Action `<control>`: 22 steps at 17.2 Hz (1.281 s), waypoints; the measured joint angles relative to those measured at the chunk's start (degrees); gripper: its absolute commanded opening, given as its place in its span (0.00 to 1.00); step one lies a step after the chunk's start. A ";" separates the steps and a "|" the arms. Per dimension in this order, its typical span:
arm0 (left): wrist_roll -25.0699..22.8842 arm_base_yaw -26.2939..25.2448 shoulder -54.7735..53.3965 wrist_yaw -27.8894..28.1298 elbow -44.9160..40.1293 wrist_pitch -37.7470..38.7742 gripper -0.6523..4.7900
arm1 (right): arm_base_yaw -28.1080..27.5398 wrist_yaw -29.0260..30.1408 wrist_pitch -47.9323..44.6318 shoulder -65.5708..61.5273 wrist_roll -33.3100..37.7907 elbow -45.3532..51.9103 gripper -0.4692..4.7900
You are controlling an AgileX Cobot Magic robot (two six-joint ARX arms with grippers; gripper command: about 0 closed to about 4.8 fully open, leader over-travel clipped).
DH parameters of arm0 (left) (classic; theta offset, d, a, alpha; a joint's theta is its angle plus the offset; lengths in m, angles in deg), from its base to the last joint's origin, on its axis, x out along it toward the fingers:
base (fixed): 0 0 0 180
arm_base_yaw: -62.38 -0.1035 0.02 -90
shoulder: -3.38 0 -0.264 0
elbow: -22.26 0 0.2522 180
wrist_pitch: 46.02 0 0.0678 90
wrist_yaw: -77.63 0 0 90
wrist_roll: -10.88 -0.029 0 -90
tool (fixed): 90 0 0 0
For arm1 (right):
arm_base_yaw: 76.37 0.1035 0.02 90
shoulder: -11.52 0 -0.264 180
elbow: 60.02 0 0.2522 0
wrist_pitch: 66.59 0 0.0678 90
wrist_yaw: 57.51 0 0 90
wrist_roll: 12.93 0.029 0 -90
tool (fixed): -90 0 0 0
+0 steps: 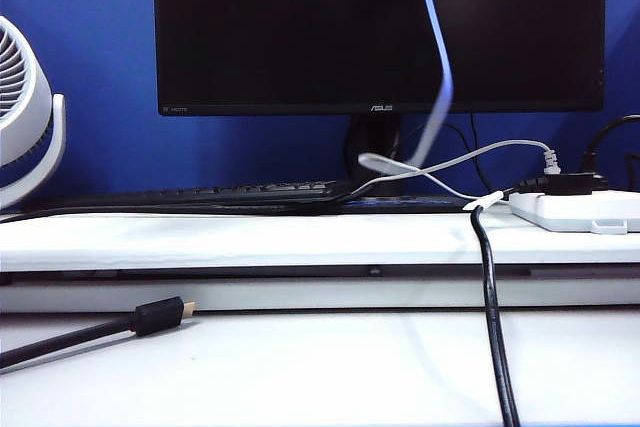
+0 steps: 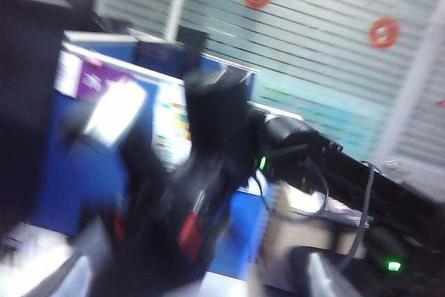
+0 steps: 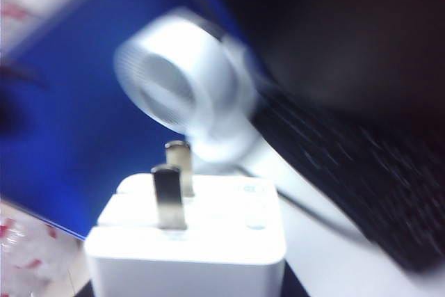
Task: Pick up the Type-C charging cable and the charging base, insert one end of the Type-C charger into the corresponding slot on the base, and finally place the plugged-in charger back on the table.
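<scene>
While both wrist views are smeared, hold off on any insertion. Left gripper: blurred in its own view, but its jaws are apart. Cable (image 1: 443, 67): hangs from above the frame across the monitor (image 1: 300, 27), its holder unseen. Right gripper (image 3: 188, 289): clamped on the base (image 3: 208, 234), aloft, prongs toward its camera. The ports are hidden; I would turn that face to the plug, steady both arms, then push straight.
</scene>
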 measured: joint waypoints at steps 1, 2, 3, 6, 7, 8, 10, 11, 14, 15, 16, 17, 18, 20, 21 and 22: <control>-1.51 -0.09 0.00 1.16 0.00 0.02 0.80 | 0.00 -1.55 3.28 -1.42 -0.33 0.00 0.08; -2.34 -1.73 0.00 2.69 0.00 0.02 0.80 | 0.15 -4.52 7.82 -3.61 -0.74 0.07 0.08; -2.49 -3.04 0.00 4.02 0.00 0.09 0.80 | 0.39 -5.44 9.42 -4.87 -1.16 0.15 0.08; -2.51 -8.35 0.00 8.94 0.00 1.51 0.79 | 3.34 -8.24 10.14 -9.55 -1.22 0.07 0.08; -2.62 -9.57 -0.02 10.49 0.00 2.10 0.79 | 3.78 -8.83 10.69 -11.23 -1.20 0.02 0.08; -2.69 -10.43 -0.02 10.82 0.00 2.34 0.79 | 5.84 -10.54 12.09 -14.32 -0.90 0.02 0.08; -3.52 -10.38 0.00 10.86 0.00 2.36 0.79 | 9.18 -14.08 14.45 -18.43 0.81 0.07 0.08; -3.74 -10.32 0.00 10.84 0.00 2.34 0.79 | 10.34 -16.00 15.96 -19.96 1.38 0.07 0.08; -3.76 -10.34 0.02 11.15 0.00 2.14 0.79 | 13.75 -21.42 18.53 -26.25 1.84 0.02 0.08; -3.76 -10.34 0.02 11.15 0.00 2.14 0.79 | 14.27 -22.97 19.45 -27.85 1.92 0.04 0.08; -3.76 -10.34 0.02 11.15 0.00 2.14 0.79 | 14.40 -24.13 20.06 -28.81 2.40 0.07 0.08; -3.76 -10.34 0.02 11.15 0.00 2.14 0.79 | 14.40 -25.33 20.28 -29.59 2.78 0.02 0.08; -3.76 -10.34 0.02 11.15 0.00 2.14 0.79 | 14.38 -27.58 20.26 -29.75 2.95 -0.26 0.08; -3.76 -10.34 0.02 11.15 0.00 2.16 0.79 | 14.38 -29.73 19.89 -29.75 2.99 -0.37 0.11; -3.76 -10.34 0.02 11.15 0.00 2.16 0.79 | 14.38 -29.66 19.89 -29.75 2.40 -0.37 0.19; -3.76 -10.34 0.02 11.15 0.00 2.19 0.79 | 14.40 -28.96 19.89 -29.75 1.29 -0.37 0.22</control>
